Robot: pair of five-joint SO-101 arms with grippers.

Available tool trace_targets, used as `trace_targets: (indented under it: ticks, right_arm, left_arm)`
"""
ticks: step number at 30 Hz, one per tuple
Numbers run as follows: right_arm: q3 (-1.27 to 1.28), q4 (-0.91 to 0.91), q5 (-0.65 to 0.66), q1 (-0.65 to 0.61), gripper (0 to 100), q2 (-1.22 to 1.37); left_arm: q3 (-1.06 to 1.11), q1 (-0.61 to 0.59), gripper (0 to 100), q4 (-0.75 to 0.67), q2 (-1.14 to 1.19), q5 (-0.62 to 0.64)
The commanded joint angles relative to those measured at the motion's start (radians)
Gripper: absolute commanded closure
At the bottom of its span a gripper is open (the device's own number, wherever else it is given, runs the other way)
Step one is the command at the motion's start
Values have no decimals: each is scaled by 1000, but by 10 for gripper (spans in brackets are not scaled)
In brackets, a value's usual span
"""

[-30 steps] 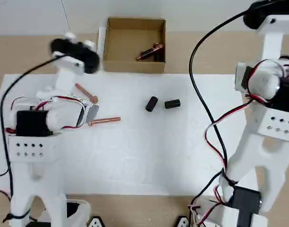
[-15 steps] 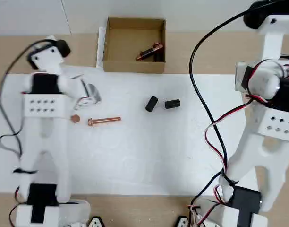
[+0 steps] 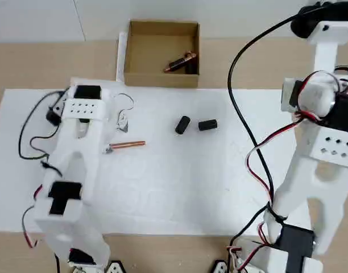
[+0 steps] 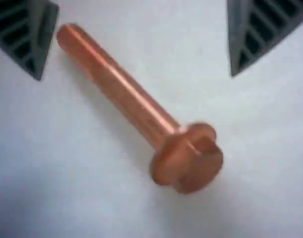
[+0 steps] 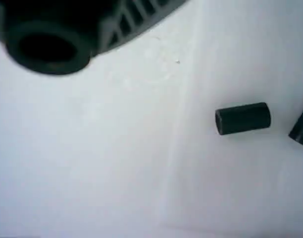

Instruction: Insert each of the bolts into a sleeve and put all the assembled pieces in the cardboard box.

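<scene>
In the left wrist view a copper bolt (image 4: 141,114) lies flat on the white mat. My left gripper (image 4: 136,54) hangs open just above it, one dark finger on each side of the shaft's tip. From above, the left arm (image 3: 83,131) stands over the mat's left part, with a copper bolt (image 3: 127,145) at its right side. Two black sleeves (image 3: 182,124) (image 3: 207,124) lie mid-mat; the nearer sleeve (image 5: 243,119) also appears in the right wrist view. My right gripper's finger (image 5: 136,20) presses against a black sleeve (image 5: 47,47) held high above the mat. The cardboard box (image 3: 134,54) holds two assembled pieces (image 3: 179,62).
The white mat (image 3: 179,187) covers most of the wooden table, and its near half is bare. The right arm (image 3: 322,142) stands along the right edge, with a black cable (image 3: 242,131) looping over the mat.
The left arm has swung from the mat's left edge inward and now stands over the bolts, covering the one that lay at the upper left. The right arm has not moved.
</scene>
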Motion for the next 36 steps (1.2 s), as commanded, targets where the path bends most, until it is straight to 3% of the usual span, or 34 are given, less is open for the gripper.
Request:
trace_targets:
  ticks: [1,23,29,34,36]
  right_arm:
    - [-3,-4,3,2,991,-45]
    - [-3,-5,6,2,991,-44]
    - [-3,-7,6,2,991,-39]
    - [-3,-7,6,2,991,-38]
    - [0,-16,6,4,991,-38]
  left_arm:
    - [-2,-2,769,-40,32,40]
    - [-10,-14,779,-124,183,40]
    - [-25,-14,994,-123,180,37]
    - [-39,6,995,-120,176,26]
    - [-76,26,995,-86,176,-37]
